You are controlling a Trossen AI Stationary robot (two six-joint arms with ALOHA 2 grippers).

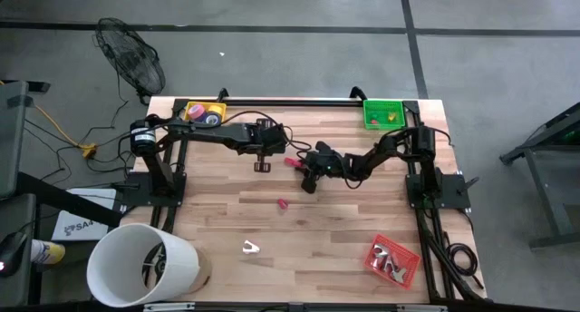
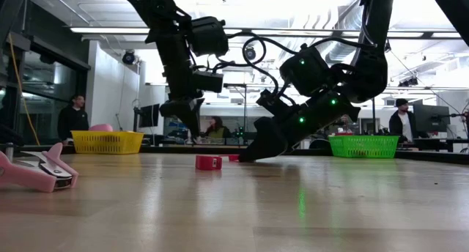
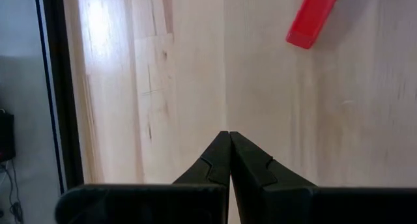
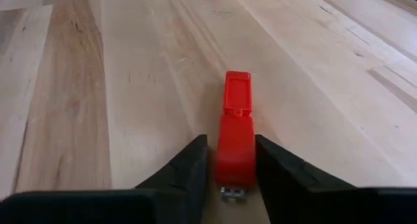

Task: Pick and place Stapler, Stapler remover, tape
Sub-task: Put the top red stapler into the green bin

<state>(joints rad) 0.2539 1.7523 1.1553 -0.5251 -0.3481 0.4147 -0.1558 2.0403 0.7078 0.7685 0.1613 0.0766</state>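
Sitting at the upper left of the tabletop (image 1: 299, 230) in the high view, a yellow basket (image 1: 205, 112) holds a pink item and something dark; a green basket (image 1: 383, 112) at the upper right holds small items too tiny to name. A red tray (image 1: 395, 261) at the lower right carries silvery pieces, and a big white bucket (image 1: 143, 265) fills the lower left corner. Both arms stretch inward toward the frame's centre. The right pincer (image 4: 229, 164) is angled low onto the wood, its fingers (image 4: 189, 165) hugging both sides of the red stapler (image 4: 236, 136) at its near end. The left pincer (image 3: 229, 149) hovers above the tabletop, pressed together and empty. A pink stapler remover (image 2: 40, 171) lies at the low view's left edge.
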